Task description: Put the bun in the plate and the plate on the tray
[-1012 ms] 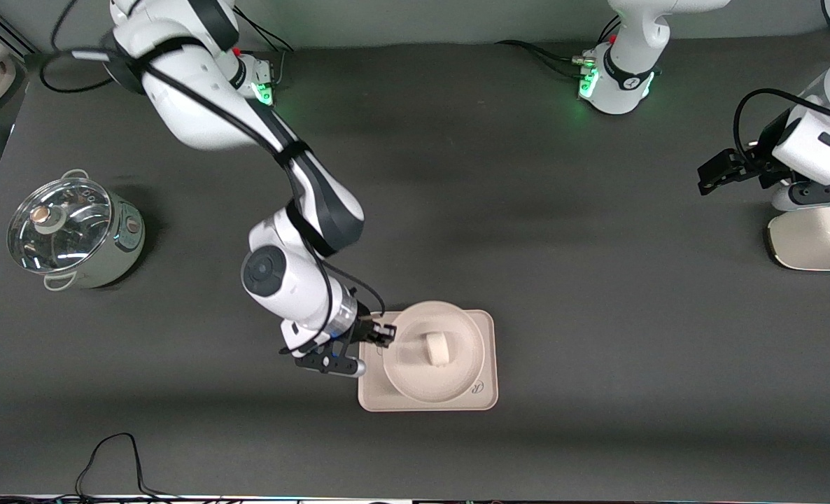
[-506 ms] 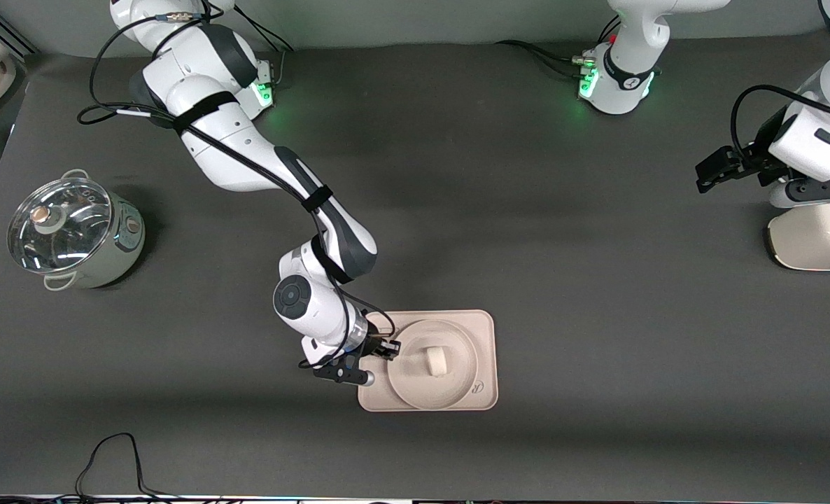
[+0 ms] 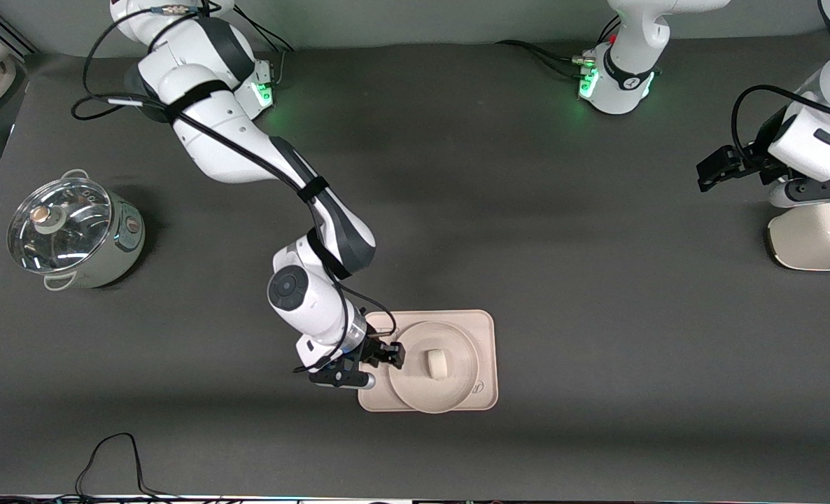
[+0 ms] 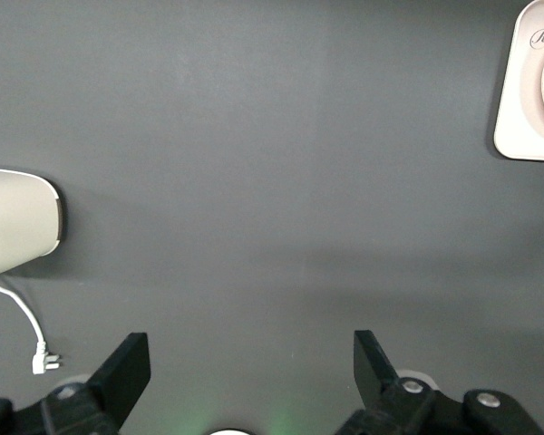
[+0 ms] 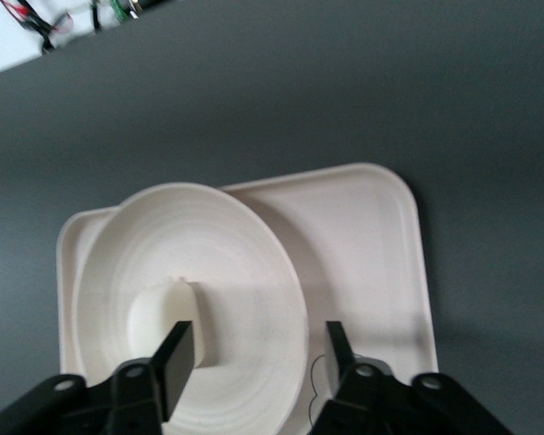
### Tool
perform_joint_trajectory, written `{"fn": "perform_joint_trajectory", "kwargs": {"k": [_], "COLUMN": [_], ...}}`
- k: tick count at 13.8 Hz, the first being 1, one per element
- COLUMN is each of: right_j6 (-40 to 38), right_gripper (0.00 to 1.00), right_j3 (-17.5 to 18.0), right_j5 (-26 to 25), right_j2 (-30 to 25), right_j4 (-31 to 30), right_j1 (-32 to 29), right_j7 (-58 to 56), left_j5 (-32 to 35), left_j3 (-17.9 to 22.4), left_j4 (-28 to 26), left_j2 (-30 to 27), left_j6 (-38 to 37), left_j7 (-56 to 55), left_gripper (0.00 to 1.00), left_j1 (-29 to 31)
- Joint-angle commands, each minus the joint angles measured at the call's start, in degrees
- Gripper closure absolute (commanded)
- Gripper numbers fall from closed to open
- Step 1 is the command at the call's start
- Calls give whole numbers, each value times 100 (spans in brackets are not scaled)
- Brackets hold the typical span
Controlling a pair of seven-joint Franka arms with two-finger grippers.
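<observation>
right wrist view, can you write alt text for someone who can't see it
The right gripper hangs open over the rim of a round cream plate that sits on a cream-pink rectangular tray on a dark grey table. A small white bun lies in the plate.

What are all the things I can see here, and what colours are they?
bun: 1, white, in the plate.
plate: 1, cream-beige, on the tray.
tray: 1, cream-pink, nearer the front camera than the other things.
pot: 1, pale green with glass lid, toward the right arm's end.
appliance: 1, cream, toward the left arm's end.
right end effector: open, straddling the plate's rim.
left end effector: open, waiting beside the appliance.
</observation>
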Motion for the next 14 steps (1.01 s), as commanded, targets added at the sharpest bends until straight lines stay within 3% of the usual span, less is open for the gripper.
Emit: {"fn": "perform_joint_trajectory", "kwargs": {"k": [1,4,7,10,14], "right_j6": [-101,-101,-406,-2011,-3684], "right_gripper": [0,0,0,0,0], "right_j3": [20,-6,-375,-901,-947], "right_j5": [-47,-30,-38,-21,-21], "right_j2": [-1518,-3153,-4507,-5414,-6373], "right_j4": [-1549,-3088,-4144,-4243,-4252], "right_j1": [-394,-773,-817,-843,-1326], "right_j7": [-526,-572,-572,-1193,-1363], "left_j5": [83,83,145,145,145], "left_j3": [29,29,29,29,29], "left_j4": [88,97,141,220,351], "left_j2": [-58,-58,-58,-40,-14], "left_j6": [-169,-169,-221,-257,-475], "left_j7": [-17,-8,-8,-52,-87], "left_gripper": [0,0,0,0,0], "left_j1": [-69,-60,-60,-60,-52]}}
